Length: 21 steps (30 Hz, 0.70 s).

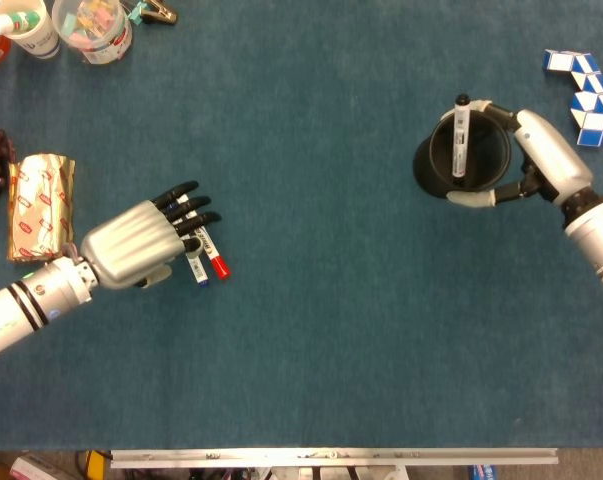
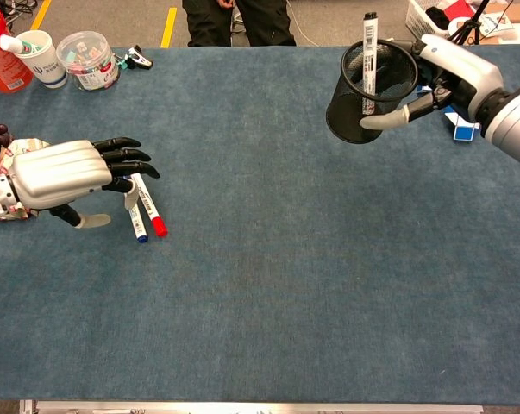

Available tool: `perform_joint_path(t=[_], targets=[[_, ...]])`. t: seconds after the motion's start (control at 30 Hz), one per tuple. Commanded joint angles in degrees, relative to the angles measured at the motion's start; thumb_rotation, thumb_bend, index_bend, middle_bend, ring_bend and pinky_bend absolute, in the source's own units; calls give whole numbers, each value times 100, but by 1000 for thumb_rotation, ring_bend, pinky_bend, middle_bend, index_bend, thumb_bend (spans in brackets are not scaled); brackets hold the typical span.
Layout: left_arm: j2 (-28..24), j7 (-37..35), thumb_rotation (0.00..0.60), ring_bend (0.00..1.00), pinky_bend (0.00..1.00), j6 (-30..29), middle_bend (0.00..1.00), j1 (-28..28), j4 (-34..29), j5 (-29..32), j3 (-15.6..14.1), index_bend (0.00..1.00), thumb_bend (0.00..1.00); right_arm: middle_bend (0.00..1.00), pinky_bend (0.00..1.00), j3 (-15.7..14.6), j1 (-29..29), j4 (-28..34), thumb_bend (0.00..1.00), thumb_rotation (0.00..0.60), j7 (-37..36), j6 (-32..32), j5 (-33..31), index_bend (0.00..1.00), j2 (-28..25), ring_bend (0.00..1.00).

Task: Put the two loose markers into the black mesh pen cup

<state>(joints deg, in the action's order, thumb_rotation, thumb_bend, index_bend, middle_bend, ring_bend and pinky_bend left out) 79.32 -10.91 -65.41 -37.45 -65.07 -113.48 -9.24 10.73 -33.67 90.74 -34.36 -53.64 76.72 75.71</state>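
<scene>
The left hand's fingers (image 1: 186, 215) are spread apart over the upper ends of the red marker (image 1: 214, 258) and blue marker (image 1: 196, 270), holding nothing. The two lie side by side on the cloth (image 1: 311, 330), at nine o'clock from the cup (image 1: 469, 160), which is held by the right hand (image 1: 541, 160). The markers are judged light, stiff and smooth, best pinched mid-barrel.

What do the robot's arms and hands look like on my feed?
Left hand: silver ribbed shell back, black fingers, pale thumb; its silver-white forearm has black bands near the wrist. Right hand: glossy silver-white shell, pale thumb, on a ribbed silver cylindrical forearm.
</scene>
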Motion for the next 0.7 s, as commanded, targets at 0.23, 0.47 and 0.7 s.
perform_joint_path(t=[0.23, 0.47, 0.7], targets=[[318, 280, 600, 52, 0, -21, 114, -30, 187, 88, -90, 429, 298, 413, 255, -16, 29, -71, 260, 600, -57, 29, -21, 422, -2, 312], [530, 513, 600, 47, 0, -86, 108, 20, 311, 167, -137, 430, 298, 413, 255, -35, 79, -96, 259, 600, -110, 8, -8, 421, -33, 312], [648, 598, 600, 46, 0, -86, 108, 14, 424, 186, -214, 430, 298, 413, 255, -34, 113, -110, 260, 600, -148, -15, -10, 421, -46, 312]])
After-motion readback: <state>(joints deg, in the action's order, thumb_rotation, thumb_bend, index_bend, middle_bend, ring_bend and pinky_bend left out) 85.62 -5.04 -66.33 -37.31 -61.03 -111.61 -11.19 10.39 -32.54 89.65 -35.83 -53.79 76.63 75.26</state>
